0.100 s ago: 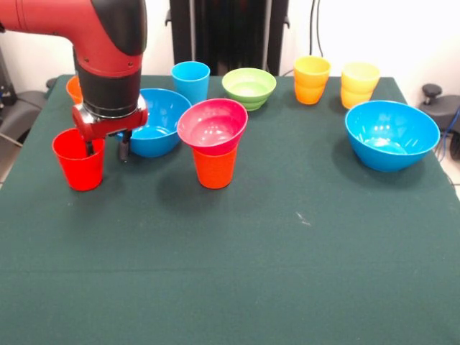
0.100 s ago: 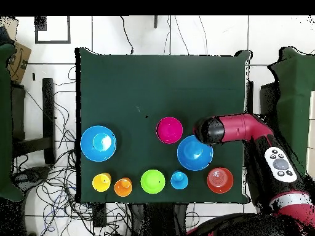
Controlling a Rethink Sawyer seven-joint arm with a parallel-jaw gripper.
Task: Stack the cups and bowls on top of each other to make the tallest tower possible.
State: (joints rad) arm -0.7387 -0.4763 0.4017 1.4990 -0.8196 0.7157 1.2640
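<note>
With one finger inside the red cup (image 1: 79,164) and the other outside its rim, the gripper (image 1: 106,147) straddles the cup wall, jaws spread. A pink-red bowl (image 1: 213,125) sits on an orange cup (image 1: 214,167), forming the tower at table centre, beside a blue bowl (image 1: 159,121).

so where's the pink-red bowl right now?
Front view: the pink-red bowl sits tilted atop an orange cup, centre-left on the table, just right of a blue bowl.
</note>
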